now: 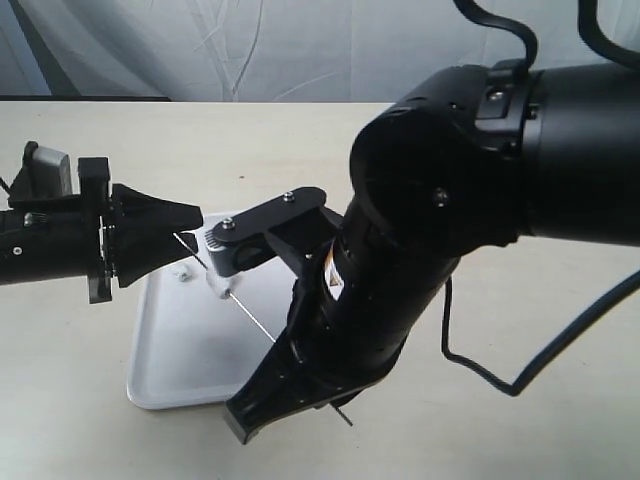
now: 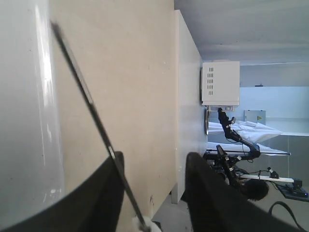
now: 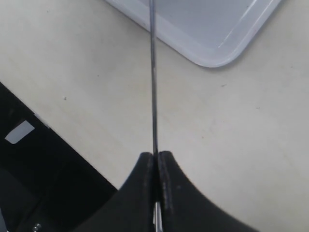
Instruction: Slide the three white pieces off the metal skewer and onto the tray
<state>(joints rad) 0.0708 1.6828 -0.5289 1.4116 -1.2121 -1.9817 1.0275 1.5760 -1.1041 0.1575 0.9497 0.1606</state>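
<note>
The thin metal skewer [image 1: 245, 308] slants over the white tray [image 1: 175, 375]. My right gripper [image 1: 283, 346] is shut on its lower part, and the rod runs straight out from the pinched fingertips [image 3: 155, 155] over a tray corner [image 3: 212, 53]. One white piece [image 1: 222, 288] sits on the skewer above the tray. Another white piece [image 1: 181, 272] lies on the tray near its far edge. My left gripper [image 1: 192, 222] is at the skewer's upper tip, open [image 2: 152, 166]. The rod [image 2: 91, 104] crosses one finger there, with a white lump [image 2: 146, 225] on it. A third piece is not visible.
The tray rests on a pale tabletop [image 1: 540, 420]. The bulky right arm [image 1: 440, 230] covers the tray's right side and hides part of the skewer. A black cable [image 1: 500, 375] loops over the table to the right.
</note>
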